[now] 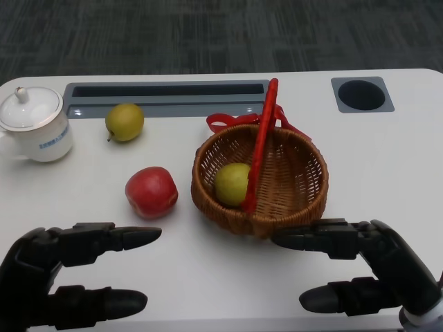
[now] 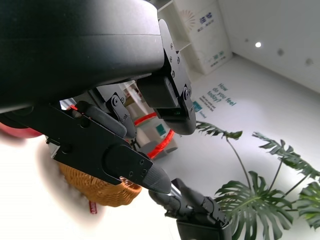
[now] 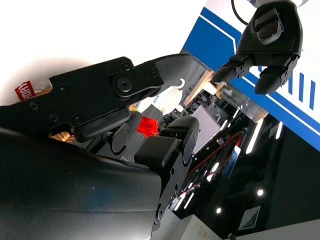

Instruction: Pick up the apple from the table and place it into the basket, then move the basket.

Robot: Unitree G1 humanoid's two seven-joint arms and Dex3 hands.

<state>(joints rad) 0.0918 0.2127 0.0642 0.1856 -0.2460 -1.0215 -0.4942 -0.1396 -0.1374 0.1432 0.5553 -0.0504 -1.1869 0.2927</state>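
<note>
The red apple (image 1: 151,191) lies on the white surface (image 1: 208,277), just left of the wicker basket (image 1: 291,173) and apart from it. The basket, with a red handle (image 1: 261,145), holds a yellow-green fruit (image 1: 232,183). The left robot hand (image 1: 62,277) hovers near the apple, fingers apart and empty. The right robot hand (image 1: 360,270) sits by the basket's near rim, likewise spread, holding nothing. A green pear (image 1: 124,122) and a lidded white cup (image 1: 34,123) stand farther back.

The left hand (image 1: 66,273) and the right hand (image 1: 363,266) both hover low over the near edge of the worktop (image 1: 228,277), fingers apart, pointing toward each other, holding nothing.
</note>
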